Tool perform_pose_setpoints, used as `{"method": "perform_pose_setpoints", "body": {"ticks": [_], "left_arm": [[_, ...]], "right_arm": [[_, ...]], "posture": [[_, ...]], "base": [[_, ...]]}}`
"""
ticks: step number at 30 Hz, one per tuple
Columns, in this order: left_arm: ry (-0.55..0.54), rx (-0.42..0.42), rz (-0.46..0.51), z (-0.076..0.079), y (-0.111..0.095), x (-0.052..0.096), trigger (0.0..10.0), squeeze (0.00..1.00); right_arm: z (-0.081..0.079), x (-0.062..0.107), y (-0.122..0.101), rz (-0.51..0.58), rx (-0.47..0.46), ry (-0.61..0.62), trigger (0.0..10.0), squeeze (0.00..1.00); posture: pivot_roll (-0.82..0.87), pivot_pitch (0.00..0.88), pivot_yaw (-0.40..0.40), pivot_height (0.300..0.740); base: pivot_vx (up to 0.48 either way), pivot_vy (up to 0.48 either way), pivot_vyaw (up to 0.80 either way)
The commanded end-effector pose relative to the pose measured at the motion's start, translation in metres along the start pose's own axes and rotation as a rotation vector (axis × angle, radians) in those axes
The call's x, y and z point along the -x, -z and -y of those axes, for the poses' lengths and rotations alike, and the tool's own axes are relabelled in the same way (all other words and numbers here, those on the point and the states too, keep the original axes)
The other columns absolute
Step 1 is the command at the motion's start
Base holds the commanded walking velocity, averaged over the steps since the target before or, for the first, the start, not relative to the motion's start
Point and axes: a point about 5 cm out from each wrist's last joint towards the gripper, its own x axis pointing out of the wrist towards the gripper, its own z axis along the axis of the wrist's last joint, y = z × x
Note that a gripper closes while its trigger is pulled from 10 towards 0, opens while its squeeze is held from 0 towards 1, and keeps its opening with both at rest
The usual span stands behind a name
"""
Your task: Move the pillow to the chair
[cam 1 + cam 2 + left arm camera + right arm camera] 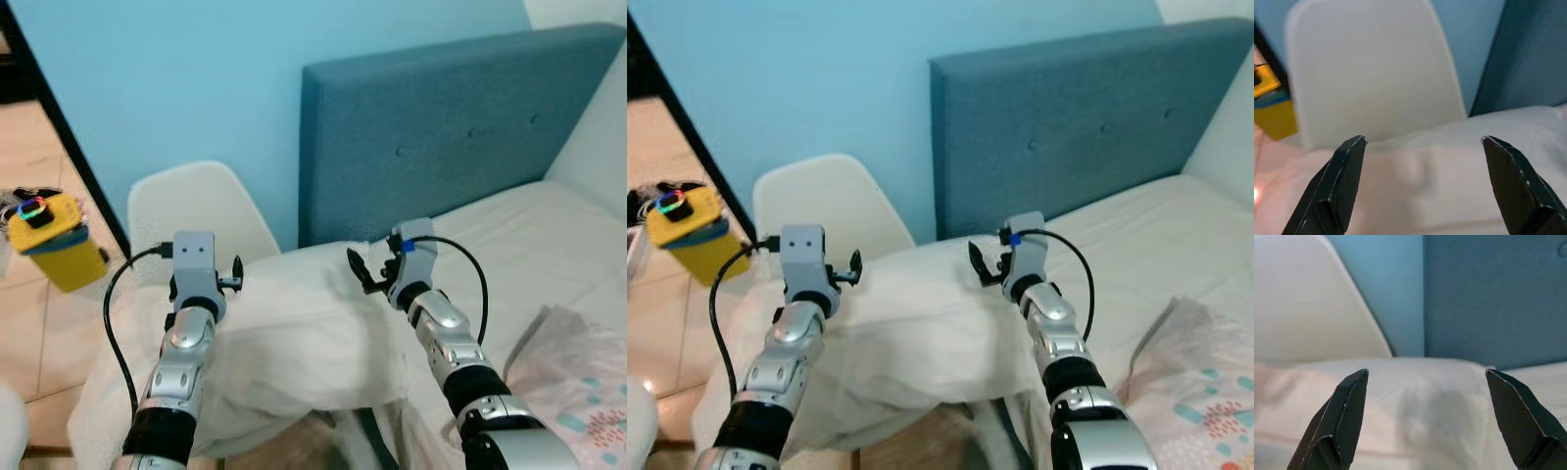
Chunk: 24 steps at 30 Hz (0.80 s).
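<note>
Pale blue wall (196, 88) runs behind everything, with a tiled floor (39, 176) opening out on the far left. On that floor, at the left edge, sits a yellow box (54, 243) with a dark knob and a coloured ring on top. Just right of it stands the white chair (201, 211), its rounded back upright against the wall. The pillow (294, 333), white and soft, lies across the chair's seat, its right end reaching over to the edge of the bed (529, 235); it sags in loose folds toward the near side.

Over the pillow's left part, the left gripper (1422, 147) sits just above the fabric with its two black fingers (1344, 181) spread wide apart, nothing between them; past the fingers you see the chair back and the pillow below. A black cable (113, 313) loops off that arm's wrist.

Further right, the right gripper (1425, 377) is over the pillow's right end, near the foot of the headboard (460, 127), and its fingers (1344, 416) are likewise spread wide with nothing pinched. The padded blue-grey headboard rises behind it. Right of that the bed stretches away under a cream sheet, and a patterned cloth (578, 392) with pale blue marks lies at the near right corner.
</note>
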Motion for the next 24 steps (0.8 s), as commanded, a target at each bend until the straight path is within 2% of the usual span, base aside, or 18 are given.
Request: {"method": "perform_pose_setpoints", "body": {"ticks": [1,2,4,6,7,8,9,16,24], "left_arm": [[-0.004,-0.010,-0.026,-0.005,0.010,0.003,10.0,0.00],[0.002,-0.027,-0.048,-0.006,0.018,0.005,10.0,0.00],[0.002,-0.027,-0.048,-0.006,0.018,0.005,10.0,0.00],[0.003,-0.029,-0.116,-0.010,0.039,0.011,10.0,0.00],[0.003,-0.029,-0.116,-0.010,0.039,0.011,10.0,0.00],[-0.012,0.009,-0.192,-0.015,0.057,0.018,10.0,0.00],[-0.018,0.028,-0.223,-0.018,0.064,0.021,10.0,0.00],[-0.034,0.036,-0.297,-0.027,0.083,0.031,10.0,0.00],[-0.047,0.035,-0.313,-0.033,0.089,0.032,10.0,0.00]], "right_arm": [[0.004,0.006,0.014,-0.069,0.022,0.024,10.0,0.00],[0.009,0.012,0.030,-0.161,0.051,0.063,10.0,0.00],[0.009,0.012,0.030,-0.161,0.051,0.063,10.0,0.00],[0.013,0.020,0.044,-0.222,0.052,0.097,10.0,0.00],[0.013,0.020,0.044,-0.222,0.052,0.097,10.0,0.00],[0.017,0.028,0.054,-0.259,0.038,0.120,10.0,0.00],[0.020,0.032,0.059,-0.278,0.032,0.131,10.0,0.00],[0.032,0.049,0.079,-0.371,0.038,0.203,10.0,0.00],[0.044,0.054,0.079,-0.382,0.039,0.265,10.0,0.00]], "posture": [[0.00,0.100,-0.011,0.733],[0.00,0.101,-0.010,0.733],[0.00,0.101,-0.010,0.733],[0.00,0.101,-0.010,0.733],[0.00,0.101,-0.010,0.733],[0.00,0.103,-0.007,0.733],[0.00,0.103,-0.007,0.733],[0.01,0.103,-0.007,0.733],[0.00,0.103,-0.004,0.733]], "base": [[0.000,0.000,0.00],[0.000,0.000,0.00],[0.000,0.000,0.00],[0.000,0.000,0.00],[0.000,0.000,0.00],[0.000,0.000,0.00],[-0.240,0.000,0.00],[-0.352,0.000,0.00],[-0.412,0.000,0.00]]}}
